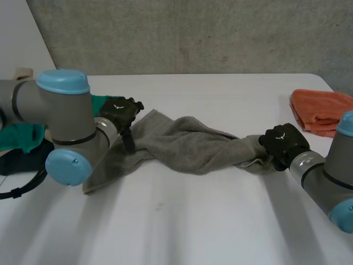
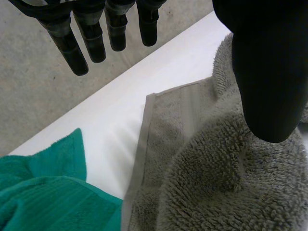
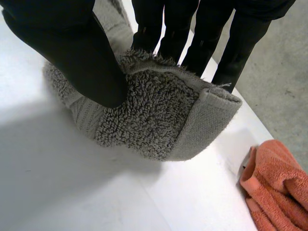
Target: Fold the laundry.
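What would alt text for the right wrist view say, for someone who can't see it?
The robot's black right hand pinches the bunched end of a grey towel between thumb and fingers, with the white table beneath. An orange towel lies nearby on the table.

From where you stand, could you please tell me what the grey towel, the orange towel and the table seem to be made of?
The grey towel looks like cotton terry: a fuzzy looped pile, with a flat woven band along its hem. The orange towel shows a similar soft pile, so it is probably terry too. The white table is smooth, perhaps laminate.
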{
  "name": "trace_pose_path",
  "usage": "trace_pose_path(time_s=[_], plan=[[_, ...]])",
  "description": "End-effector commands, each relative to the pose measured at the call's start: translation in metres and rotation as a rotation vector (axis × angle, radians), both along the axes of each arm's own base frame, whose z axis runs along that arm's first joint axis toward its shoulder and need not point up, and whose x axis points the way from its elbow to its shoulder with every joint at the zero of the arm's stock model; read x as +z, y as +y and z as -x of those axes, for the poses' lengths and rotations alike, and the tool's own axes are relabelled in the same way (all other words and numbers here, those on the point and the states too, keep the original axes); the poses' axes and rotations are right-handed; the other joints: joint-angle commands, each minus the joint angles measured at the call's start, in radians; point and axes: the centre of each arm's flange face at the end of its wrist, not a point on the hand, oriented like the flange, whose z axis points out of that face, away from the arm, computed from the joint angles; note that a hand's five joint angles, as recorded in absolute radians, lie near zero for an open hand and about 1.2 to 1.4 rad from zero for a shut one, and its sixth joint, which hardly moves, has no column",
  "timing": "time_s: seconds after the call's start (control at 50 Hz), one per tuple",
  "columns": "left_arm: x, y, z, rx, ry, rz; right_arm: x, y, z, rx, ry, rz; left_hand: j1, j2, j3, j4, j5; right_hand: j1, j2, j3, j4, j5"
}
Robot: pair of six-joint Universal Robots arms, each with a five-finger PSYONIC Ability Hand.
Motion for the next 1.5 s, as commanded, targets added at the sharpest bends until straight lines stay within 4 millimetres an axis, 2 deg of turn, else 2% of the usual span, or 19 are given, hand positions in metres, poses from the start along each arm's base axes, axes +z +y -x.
trace_pose_path(time_s=[0.02, 0.06, 0.08, 0.12, 0.16, 0.22, 0.3, 0.46, 0.56, 0.68, 0.84, 1.04, 1.1, 1.14, 1.24, 1.34, 1.4, 1.48, 1.5], plan=[[0.029, 0.021, -0.02, 0.019, -0.026, 0.013, 0.015, -0.004, -0.001, -0.011, -0.012, 0.067, 0.108, 0.098, 0.092, 0.101, 0.081, 0.272, 0.217, 0.209, 0.2, 0.251], [0.032, 0.032, -0.029, 0.028, -0.04, -0.013, 0.017, -0.004, -0.001, -0.009, -0.013, 0.074, 0.173, 0.162, 0.157, 0.165, 0.146, 0.272, 0.217, 0.209, 0.2, 0.251], [0.032, 0.045, -0.038, 0.034, -0.059, -0.048, 0.018, -0.004, -0.001, -0.01, -0.016, 0.076, 0.211, 0.201, 0.195, 0.204, 0.184, 0.272, 0.217, 0.209, 0.2, 0.251], [0.029, 0.059, -0.048, 0.039, -0.078, -0.089, 0.018, -0.002, -0.002, -0.006, -0.016, 0.073, 0.275, 0.265, 0.26, 0.268, 0.248, 0.272, 0.217, 0.209, 0.2, 0.251], [0.018, 0.078, -0.064, 0.045, -0.114, -0.152, 0.015, -0.002, -0.003, -0.005, -0.007, 0.07, 0.352, 0.341, 0.336, 0.344, 0.325, 0.272, 0.217, 0.209, 0.2, 0.251], [0.001, 0.089, -0.083, 0.062, -0.141, -0.195, 0.013, -0.001, -0.005, 0.002, -0.007, 0.063, 0.364, 0.354, 0.348, 0.357, 0.337, 0.272, 0.217, 0.209, 0.2, 0.251], [-0.021, 0.08, -0.099, 0.078, -0.139, -0.173, 0.012, 0.001, -0.007, 0.008, -0.002, 0.062, 0.308, 0.298, 0.293, 0.301, 0.281, 0.272, 0.217, 0.209, 0.2, 0.251], [-0.038, 0.053, -0.095, 0.056, -0.124, -0.089, 0.005, 0.009, -0.014, 0.033, 0.024, 0.048, 0.079, 0.069, 0.064, 0.072, 0.052, 0.272, 0.217, 0.209, 0.2, 0.251], [-0.045, 0.039, -0.092, 0.07, -0.138, -0.091, 0.005, 0.009, -0.013, 0.031, 0.044, 0.054, 0.094, 0.083, 0.078, 0.086, 0.067, 0.272, 0.217, 0.209, 0.2, 0.251], [-0.054, 0.023, -0.09, 0.09, -0.172, -0.084, 0.005, 0.008, -0.012, 0.031, 0.056, 0.061, 0.252, 0.242, 0.236, 0.245, 0.225, 0.272, 0.217, 0.209, 0.2, 0.251], [-0.065, 0.003, -0.092, 0.097, -0.276, -0.015, 0.002, 0.008, -0.011, 0.032, 0.064, 0.056, 0.267, 0.257, 0.251, 0.26, 0.24, 0.272, 0.217, 0.209, 0.2, 0.251], [-0.064, -0.017, -0.092, 0.089, -0.319, 0.124, 0.002, 0.007, -0.012, 0.034, 0.065, 0.058, 0.452, 0.441, 0.436, 0.445, 0.425, 0.272, 0.217, 0.209, 0.2, 0.251], [-0.064, -0.022, -0.092, 0.087, -0.317, 0.143, 0.002, 0.007, -0.012, 0.033, 0.065, 0.06, 0.601, 0.591, 0.585, 0.594, 0.574, 0.272, 0.217, 0.209, 0.2, 0.251], [-0.066, -0.026, -0.093, 0.083, -0.315, 0.145, 0.003, 0.006, -0.011, 0.031, 0.064, 0.061, 0.847, 0.837, 0.832, 0.84, 0.82, 0.272, 0.217, 0.209, 0.2, 0.251], [-0.07, -0.032, -0.093, 0.066, -0.326, 0.153, 0.005, 0.003, -0.009, 0.019, 0.061, 0.069, 1.156, 1.146, 1.14, 1.149, 1.129, 0.272, 0.217, 0.209, 0.2, 0.251], [-0.071, -0.04, -0.1, 0.064, -0.343, 0.158, 0.019, -0.003, -0.002, -0.006, 0.052, 0.095, 1.203, 1.193, 1.188, 1.196, 1.176, 0.272, 0.217, 0.209, 0.2, 0.251], [-0.06, -0.038, -0.105, 0.056, -0.332, 0.164, 0.029, -0.005, 0.001, -0.014, 0.05, 0.101, 1.203, 1.193, 1.188, 1.196, 1.176, 0.272, 0.217, 0.209, 0.2, 0.251], [-0.028, -0.017, -0.101, 0.002, -0.294, 0.173, 0.056, -0.001, 0.008, -0.028, 0.05, 0.092, 1.203, 1.193, 1.188, 1.196, 1.176, 0.272, 0.217, 0.209, 0.2, 0.251], [-0.008, -0.005, -0.099, -0.013, -0.274, 0.187, 0.072, -0.001, 0.013, -0.041, 0.048, 0.098, 1.203, 1.193, 1.188, 1.196, 1.176, 0.272, 0.217, 0.209, 0.2, 0.251]])
